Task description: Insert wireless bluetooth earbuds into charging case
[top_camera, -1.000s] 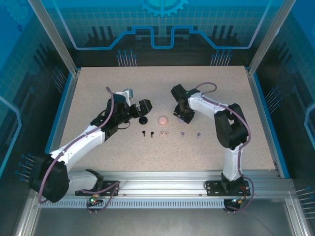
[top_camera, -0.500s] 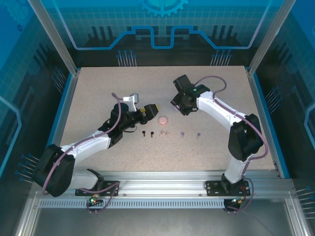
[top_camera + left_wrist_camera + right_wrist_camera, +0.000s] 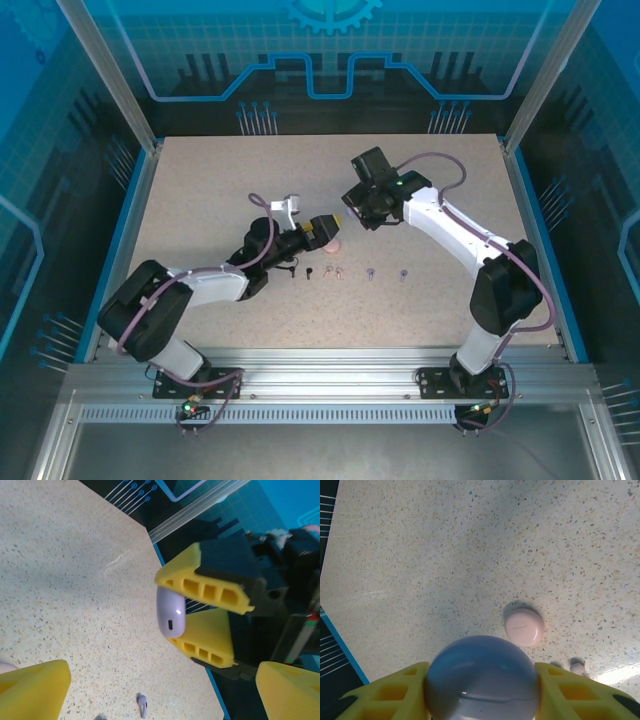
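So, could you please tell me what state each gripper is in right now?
Left gripper: open, holding nothing.
Right gripper: closed on the lilac case.

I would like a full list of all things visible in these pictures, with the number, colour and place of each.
table: one, speckled beige, under everything
lilac case: one, lilac, held above the table in the right pincer
pink case: one, pale pink, on the table near its centre
black earbuds: two, black, left end of the row on the near side of the pink case
pale pink earbuds: two, pale pink, middle of the row
lilac earbuds: two, lilac, right end of the row
left pincer: one, yellow fingers, open, by the pink case
right pincer: one, yellow fingers, shut on the lilac case
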Available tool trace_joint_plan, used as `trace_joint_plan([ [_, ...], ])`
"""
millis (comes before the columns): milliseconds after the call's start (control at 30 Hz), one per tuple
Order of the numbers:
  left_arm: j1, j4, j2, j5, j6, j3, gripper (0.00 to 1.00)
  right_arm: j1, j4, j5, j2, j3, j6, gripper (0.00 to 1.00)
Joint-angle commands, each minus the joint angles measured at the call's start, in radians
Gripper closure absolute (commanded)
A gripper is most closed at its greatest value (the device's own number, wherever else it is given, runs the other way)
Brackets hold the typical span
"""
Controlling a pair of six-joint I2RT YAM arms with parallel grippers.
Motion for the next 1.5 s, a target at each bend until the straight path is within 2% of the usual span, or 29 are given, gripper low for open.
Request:
trace_joint_plan([
  [0, -0.013, 0.129, 0.048, 0.000, -0.021, 0.017, 0.07, 0.017, 0.002, -0.004, -0.029, 0.032, 0.021, 0.62],
  [333, -0.018, 0.297, 0.221, 0.012, -0.090, 0.077, 0.23, 0.023, -0.007, -0.001, -0.033, 0.042, 0.013, 0.62],
  [733, -0.023, 0.264, 0.257, 0.011, -0.066, 0.141, 0.29, 0.029, -0.005, -0.007, -0.030, 0.040, 0.002, 0.62],
  [1467, -0.029, 0.272, 0.314, -0.012, -0.068, 0.203, 0.54, 0.038, 0.015, -0.007, -0.034, 0.018, 0.009, 0.62],
])
